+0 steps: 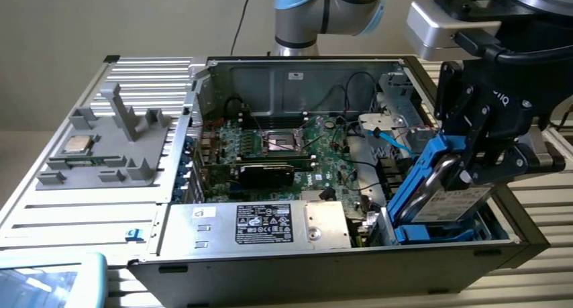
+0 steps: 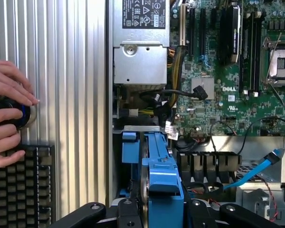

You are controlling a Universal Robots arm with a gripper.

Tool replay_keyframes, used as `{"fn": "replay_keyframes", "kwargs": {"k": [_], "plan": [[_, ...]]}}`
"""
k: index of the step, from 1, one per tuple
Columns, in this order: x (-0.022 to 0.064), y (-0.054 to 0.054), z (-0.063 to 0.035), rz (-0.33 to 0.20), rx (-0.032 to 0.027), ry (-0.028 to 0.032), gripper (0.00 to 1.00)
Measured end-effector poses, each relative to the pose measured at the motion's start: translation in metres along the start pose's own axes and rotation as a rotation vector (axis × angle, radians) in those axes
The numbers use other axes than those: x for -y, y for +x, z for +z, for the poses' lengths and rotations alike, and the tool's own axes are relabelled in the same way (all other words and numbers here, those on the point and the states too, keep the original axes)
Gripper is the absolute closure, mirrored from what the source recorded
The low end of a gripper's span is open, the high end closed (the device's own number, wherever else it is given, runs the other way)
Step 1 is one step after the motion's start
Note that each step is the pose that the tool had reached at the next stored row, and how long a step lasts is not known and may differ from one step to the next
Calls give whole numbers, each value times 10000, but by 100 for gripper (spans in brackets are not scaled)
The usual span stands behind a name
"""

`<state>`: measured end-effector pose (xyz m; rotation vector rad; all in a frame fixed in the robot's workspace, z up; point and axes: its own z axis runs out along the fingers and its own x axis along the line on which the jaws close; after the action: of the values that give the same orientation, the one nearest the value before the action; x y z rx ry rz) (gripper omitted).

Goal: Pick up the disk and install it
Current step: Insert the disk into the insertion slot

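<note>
Disk (image 1: pixel 450 202), clipped in its blue frame, stands on edge and tilted at the exterior view's right, gripped by the tool (image 1: pixel 473 172).

From the exterior view's left, a grey fixture (image 1: pixel 107 143) lies on the ribbed tabletop (image 1: pixel 80 214) with a small square chip (image 1: pixel 76 145) set in it. Next comes the open case (image 1: pixel 296 73). Its green board (image 1: pixel 304 154) faces up, and a silver box (image 1: pixel 268 224) with a black label sits against the near wall. A blue cable (image 1: pixel 394 137) runs just right of the board. In the case's near right corner, the disk's lower end reaches a blue bay (image 1: pixel 439 233); whether it is seated there cannot be told. The tool's black fingers are closed on the disk's flat sides, holding it above the bay.

In the wrist view, a person's hands (image 2: pixel 7 88) rest on a dark knob (image 2: pixel 10 116) on the tabletop, beside a keyboard (image 2: pixel 19 190). The disk shows edge-on between the fingers, over the bay and near the silver box.
</note>
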<state>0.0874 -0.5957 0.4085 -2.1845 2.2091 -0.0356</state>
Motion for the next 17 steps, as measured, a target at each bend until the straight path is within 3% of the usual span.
{"fn": "replay_keyframes", "kwargs": {"k": [8,11,12,17], "plan": [[0,0,17,-1,0,2,63],[0,0,18,0,-1,0,61],[0,0,18,1,0,0,55],[28,1,20,-1,1,1,55]]}}
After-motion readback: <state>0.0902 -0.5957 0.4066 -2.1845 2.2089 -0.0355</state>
